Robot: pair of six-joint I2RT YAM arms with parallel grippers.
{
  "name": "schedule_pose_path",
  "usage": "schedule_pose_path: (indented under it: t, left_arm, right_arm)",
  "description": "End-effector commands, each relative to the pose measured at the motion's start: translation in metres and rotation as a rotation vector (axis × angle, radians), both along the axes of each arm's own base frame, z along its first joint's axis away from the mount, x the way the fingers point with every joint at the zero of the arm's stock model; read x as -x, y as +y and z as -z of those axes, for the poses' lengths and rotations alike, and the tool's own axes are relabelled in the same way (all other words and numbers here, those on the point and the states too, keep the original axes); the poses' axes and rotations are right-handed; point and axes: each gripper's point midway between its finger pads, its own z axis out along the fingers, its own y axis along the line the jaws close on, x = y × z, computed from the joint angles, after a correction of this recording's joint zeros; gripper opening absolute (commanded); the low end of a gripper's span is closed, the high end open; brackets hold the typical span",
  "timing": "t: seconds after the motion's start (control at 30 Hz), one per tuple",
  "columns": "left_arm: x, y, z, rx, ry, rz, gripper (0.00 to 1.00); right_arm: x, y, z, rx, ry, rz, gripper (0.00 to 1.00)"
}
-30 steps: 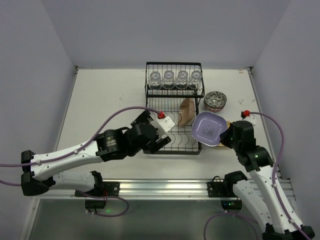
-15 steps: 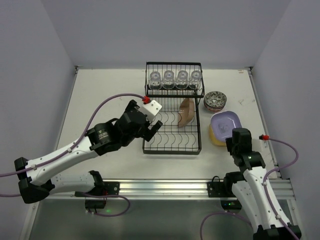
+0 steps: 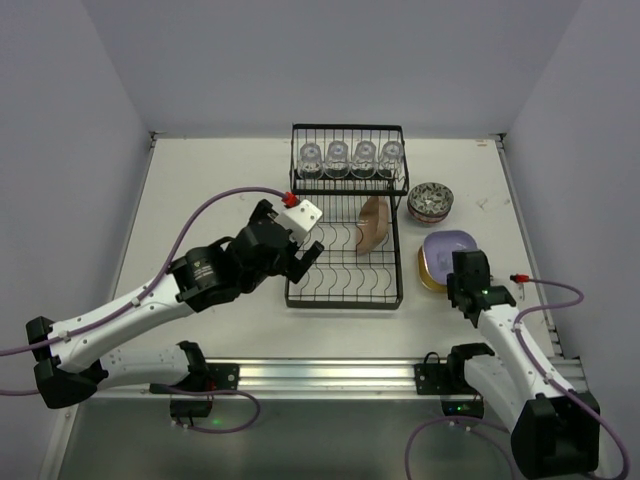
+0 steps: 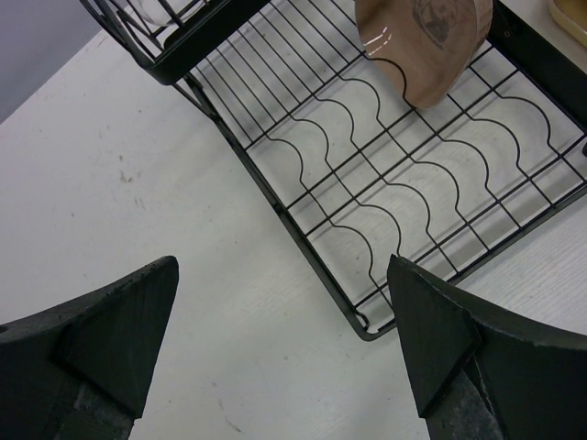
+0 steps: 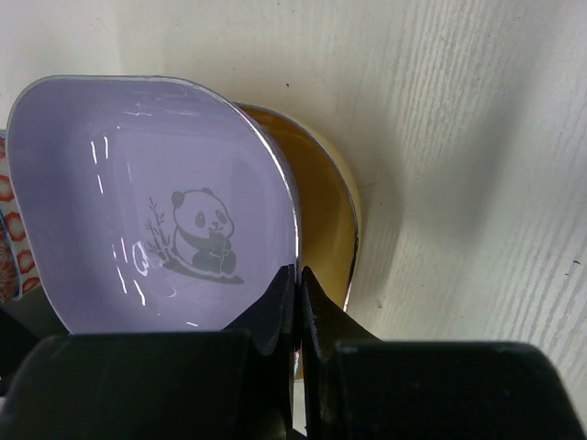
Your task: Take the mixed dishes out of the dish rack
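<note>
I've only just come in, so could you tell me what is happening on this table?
The robot is emptying the dish rack. Its right hand pinches the rim of the purple plate, which sits over the yellow plate right of the rack. The left hand hovers open by the rack's near-left corner. The brown plate and four glasses are in the rack.

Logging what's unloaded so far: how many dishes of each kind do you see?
Glasses: 4, on the rack.
Plates: 3: brown plate racked, purple plate on yellow plate.
Bowls: 1 stack, count within unclear.
Total: 7 dishes plus the bowl stack.
</note>
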Motion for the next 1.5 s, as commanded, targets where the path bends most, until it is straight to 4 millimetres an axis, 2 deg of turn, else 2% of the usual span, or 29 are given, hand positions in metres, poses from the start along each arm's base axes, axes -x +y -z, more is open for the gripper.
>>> schedule_pose_path:
  t: [0.0, 0.33, 0.37, 0.4, 0.43, 0.53, 0.63, 0.7, 0.73, 0.77, 0.83, 0.87, 0.9, 0.93, 1.0, 1.03, 1.1, 1.13, 1.17, 1.23, 1.3, 1.33, 1.37, 1.43, 1.47]
  left_arm:
    - [-0.003, -0.005, -0.012, 0.067, -0.021, -0.005, 1.00]
    - [-0.003, -0.005, -0.013, 0.084, -0.022, -0.014, 1.00]
    - [-0.003, -0.006, -0.015, 0.091, -0.024, -0.011, 1.00]
    - [-0.004, -0.006, -0.016, 0.096, -0.024, -0.015, 1.00]
    - [-0.004, -0.006, -0.017, 0.102, -0.024, -0.015, 1.00]
    - [-0.005, -0.010, -0.021, 0.132, -0.020, -0.020, 1.00]
    - [-0.006, -0.018, -0.030, 0.214, 0.006, -0.050, 1.00]
    - [-0.002, -0.030, -0.033, 0.316, 0.051, -0.060, 1.00]
    - [-0.003, -0.039, -0.040, 0.388, 0.052, -0.055, 1.00]
    - [0.001, -0.047, -0.033, 0.418, 0.082, -0.031, 1.00]
    - [0.001, -0.063, -0.039, 0.541, 0.105, -0.027, 1.00]
    - [0.003, -0.071, -0.028, 0.559, 0.131, -0.005, 1.00]
    - [0.004, -0.078, -0.026, 0.600, 0.149, 0.002, 1.00]
    - [0.002, -0.088, -0.035, 0.674, 0.128, 0.025, 1.00]
    - [0.000, -0.098, -0.020, 0.711, 0.155, 0.021, 1.00]
    - [-0.003, -0.107, -0.031, 0.779, 0.126, 0.046, 1.00]
    - [-0.008, -0.119, -0.013, 0.782, 0.143, 0.049, 1.00]
    - [-0.013, -0.125, -0.018, 0.820, 0.127, 0.063, 1.00]
    - [-0.018, -0.133, -0.005, 0.811, 0.136, 0.056, 1.00]
    - [-0.025, -0.140, -0.003, 0.846, 0.108, 0.065, 0.98]
    - [-0.033, -0.149, 0.010, 0.836, 0.100, 0.081, 0.97]
    - [-0.039, -0.153, 0.006, 0.864, 0.080, 0.091, 0.96]
    - [-0.046, -0.161, 0.022, 0.844, 0.104, 0.107, 0.95]
    - [-0.056, -0.170, 0.023, 0.858, 0.103, 0.119, 0.93]
    - [-0.064, -0.173, 0.038, 0.833, 0.107, 0.101, 0.92]
  right_arm:
    - [-0.014, -0.011, -0.013, 0.040, -0.090, 0.054, 0.00]
    - [-0.016, -0.007, -0.014, 0.017, -0.098, 0.040, 0.27]
    - [-0.016, -0.005, -0.016, 0.010, -0.109, 0.034, 0.32]
    - [-0.016, -0.004, -0.017, 0.006, -0.116, 0.028, 0.48]
    - [-0.015, -0.003, -0.020, 0.002, -0.123, 0.022, 0.55]
    - [-0.016, -0.001, -0.040, -0.003, -0.186, -0.001, 0.69]
    - [-0.018, -0.001, -0.074, 0.029, -0.293, -0.044, 0.78]
    - [-0.015, -0.004, -0.096, 0.097, -0.340, -0.103, 0.85]
    - [-0.016, -0.004, -0.111, 0.121, -0.370, -0.127, 0.93]
    - [-0.015, -0.003, -0.118, 0.147, -0.379, -0.156, 0.98]
    - [-0.016, 0.004, -0.142, 0.230, -0.433, -0.288, 0.99]
    - [-0.017, 0.008, -0.150, 0.257, -0.456, -0.339, 0.99]
    - [-0.016, 0.017, -0.155, 0.276, -0.471, -0.417, 0.99]
    - [-0.015, 0.022, -0.168, 0.292, -0.532, -0.456, 0.99]
    - [-0.010, 0.044, -0.181, 0.315, -0.601, -0.610, 0.99]
    - [-0.005, 0.051, -0.188, 0.322, -0.642, -0.656, 0.99]
    - [0.002, 0.063, -0.193, 0.334, -0.680, -0.743, 0.99]
    - [0.010, 0.075, -0.197, 0.319, -0.719, -0.812, 0.99]
    - [0.014, 0.082, -0.199, 0.315, -0.737, -0.857, 0.99]
    - [0.026, 0.100, -0.198, 0.274, -0.772, -0.969, 0.99]
    - [0.035, 0.113, -0.193, 0.240, -0.779, -1.050, 0.99]
    - [0.039, 0.119, -0.192, 0.219, -0.782, -1.084, 0.99]
    - [0.047, 0.128, -0.191, 0.191, -0.791, -1.148, 0.99]
    - [0.054, 0.133, -0.187, 0.167, -0.776, -1.192, 0.99]
    - [0.060, 0.138, -0.186, 0.150, -0.775, -1.228, 0.99]
